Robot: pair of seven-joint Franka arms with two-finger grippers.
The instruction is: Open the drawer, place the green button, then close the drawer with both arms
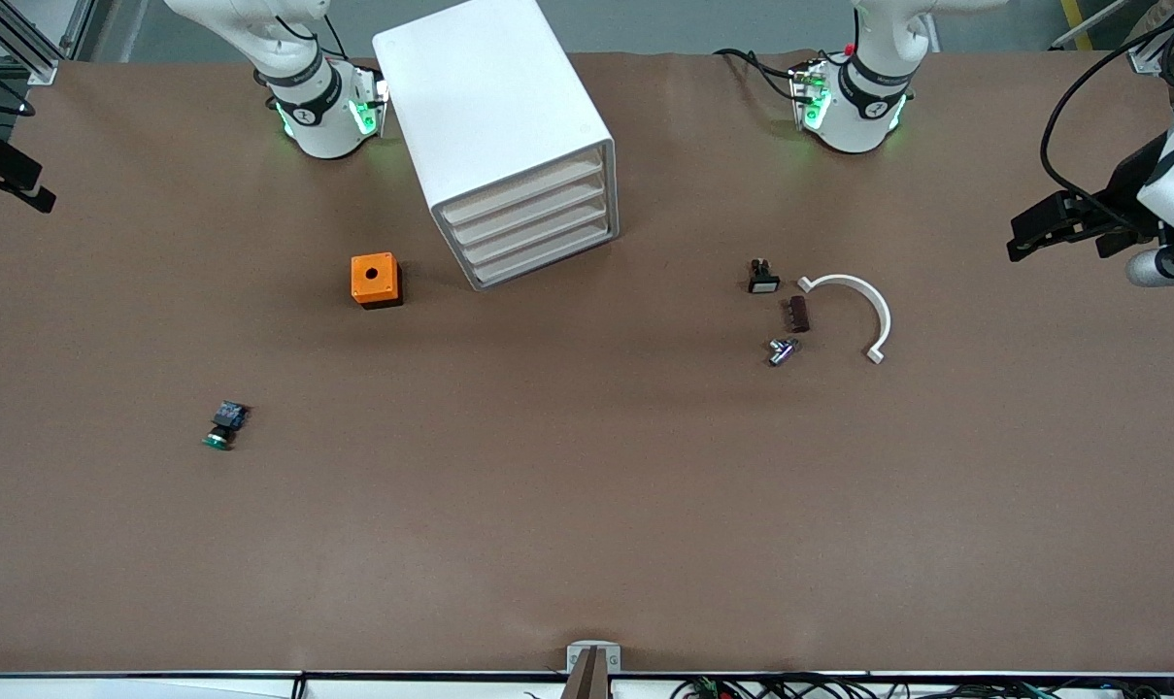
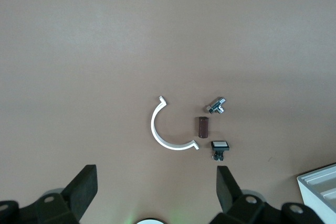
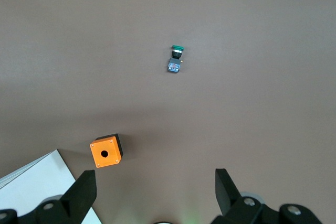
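While the front view shows all four drawers of the white cabinet [image 1: 509, 136] shut, the third-from-top cream-fronted drawer [image 1: 538, 236] included, the wrist views show the left gripper [image 2: 157, 182] and right gripper [image 3: 156, 184] spread. The green-capped button [image 1: 225, 426] lies on open brown table [image 1: 548, 485] (seven o'clock of the orange box [image 1: 375, 280]).

Both arms wait raised high over the tabletop, wrists pointing straight down. The left gripper [image 2: 156, 187] hangs with its fingers [image 2: 84, 186] spread wide and holding nothing. The right gripper [image 3: 156, 190] hangs likewise, its fingers [image 3: 226, 187] wide apart and bare.
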